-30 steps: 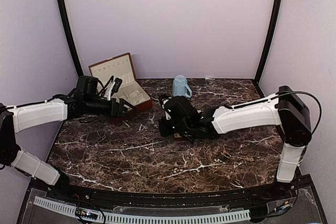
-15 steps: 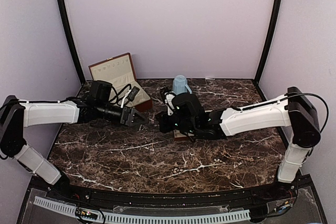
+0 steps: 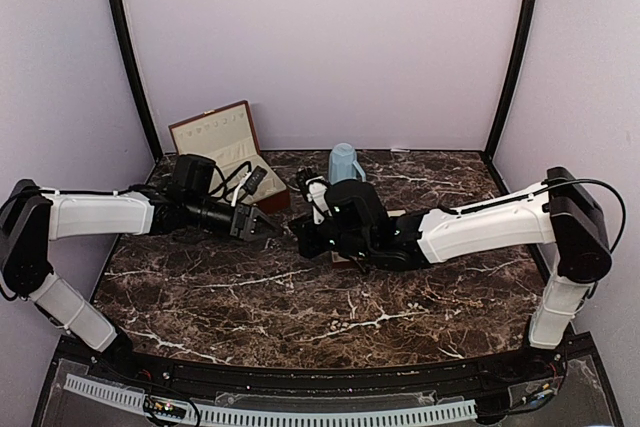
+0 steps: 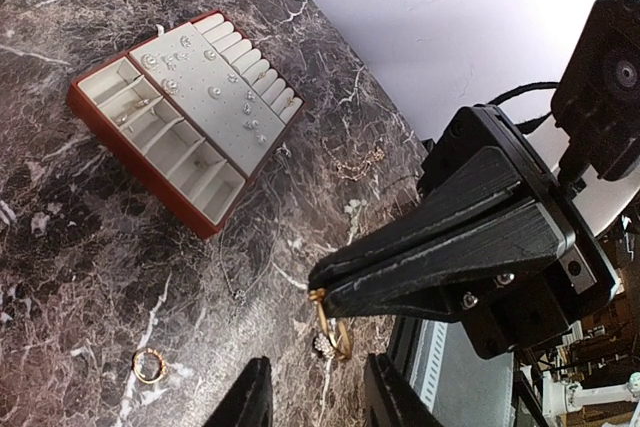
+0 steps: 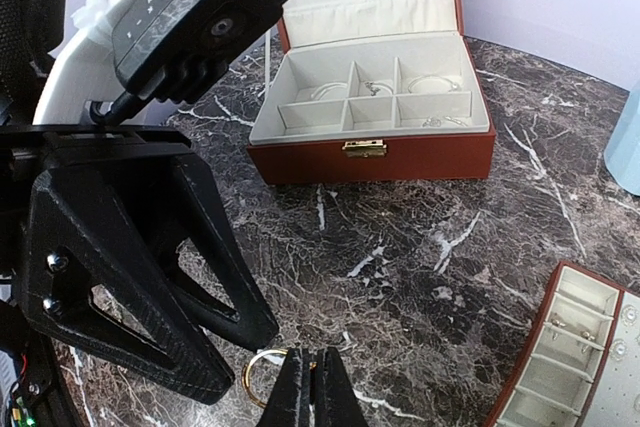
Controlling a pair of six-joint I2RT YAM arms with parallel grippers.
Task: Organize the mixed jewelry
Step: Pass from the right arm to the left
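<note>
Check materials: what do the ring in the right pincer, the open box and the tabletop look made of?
Ring in the right pincer: polished gold-toned metal, by its yellow glint; solid or plated can't be told.
Box: reddish-brown leatherette or lacquered wood, with a cream fabric-like lining and brassy clasp.
Tabletop: glossy dark marble look with white veins, possibly laminate.

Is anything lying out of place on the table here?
Yes. A gold ring and a thin chain lie loose on the marble table, outside the slotted tray and the jewelry box.
</note>
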